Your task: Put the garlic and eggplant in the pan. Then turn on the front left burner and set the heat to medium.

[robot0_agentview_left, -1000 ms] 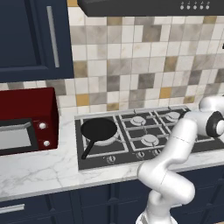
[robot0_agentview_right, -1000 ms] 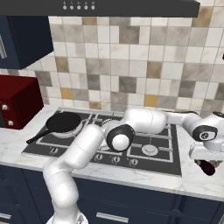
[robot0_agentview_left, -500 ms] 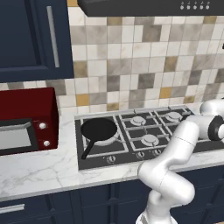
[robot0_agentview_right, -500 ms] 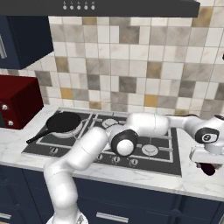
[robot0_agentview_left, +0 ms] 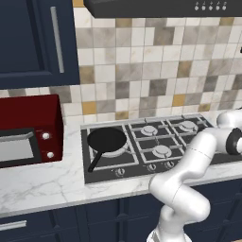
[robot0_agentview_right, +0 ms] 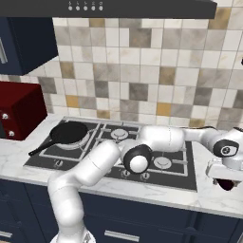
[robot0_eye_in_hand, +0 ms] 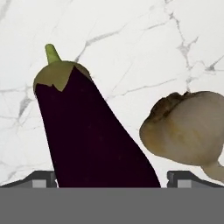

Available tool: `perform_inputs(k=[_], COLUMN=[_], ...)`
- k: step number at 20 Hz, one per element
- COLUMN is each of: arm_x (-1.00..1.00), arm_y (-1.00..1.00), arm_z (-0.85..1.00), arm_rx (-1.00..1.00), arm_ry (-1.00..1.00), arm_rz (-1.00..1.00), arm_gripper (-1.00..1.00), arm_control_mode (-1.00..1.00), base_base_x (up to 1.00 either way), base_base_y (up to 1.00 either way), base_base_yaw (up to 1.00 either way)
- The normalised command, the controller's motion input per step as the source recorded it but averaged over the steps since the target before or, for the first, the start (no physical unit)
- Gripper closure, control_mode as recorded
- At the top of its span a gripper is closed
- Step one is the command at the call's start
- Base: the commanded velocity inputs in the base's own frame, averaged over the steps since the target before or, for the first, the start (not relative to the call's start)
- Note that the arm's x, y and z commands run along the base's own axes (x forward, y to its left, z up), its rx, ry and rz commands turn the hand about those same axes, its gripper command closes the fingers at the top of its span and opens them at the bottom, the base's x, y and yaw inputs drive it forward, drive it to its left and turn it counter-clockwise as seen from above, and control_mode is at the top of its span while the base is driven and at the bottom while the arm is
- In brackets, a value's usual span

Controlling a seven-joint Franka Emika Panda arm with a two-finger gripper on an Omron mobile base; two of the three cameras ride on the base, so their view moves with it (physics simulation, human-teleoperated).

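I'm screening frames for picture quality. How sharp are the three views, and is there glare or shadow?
Hand view: eggplant and garlic are close and slightly soft-edged, lit evenly on the marble counter, with hardly any shadow. Left base view: sharp, flat light, no glare on the pan. Right base view: equally crisp.

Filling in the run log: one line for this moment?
gripper: open, over eggplant | garlic: beside it, on counter | pan: empty, on front left burner

A: Light is even and bright; the marble counter shows no glare.

B: Around the eggplant, shadows are barely visible; edges look soft and rendered.
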Motion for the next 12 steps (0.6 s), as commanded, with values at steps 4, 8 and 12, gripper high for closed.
perform_inputs(k=[4,8,12], arm_x=[0.00,0.00,-0.16], arm_y=[0.00,0.00,0.38], arm_z=[-0.06,0.00,0.02], arm_rx=[0.03,0.00,0.00], arm_ry=[0.03,0.00,-0.05], arm_rz=[0.00,0.00,0.00], arm_gripper=[1.00,1.00,1.00], arm_control_mode=[-1.00,-1.00,-1.00], base_base_x=[0.00,0.00,0.00], base_base_y=[0.00,0.00,0.00], base_base_yaw=[0.00,0.00,0.00])
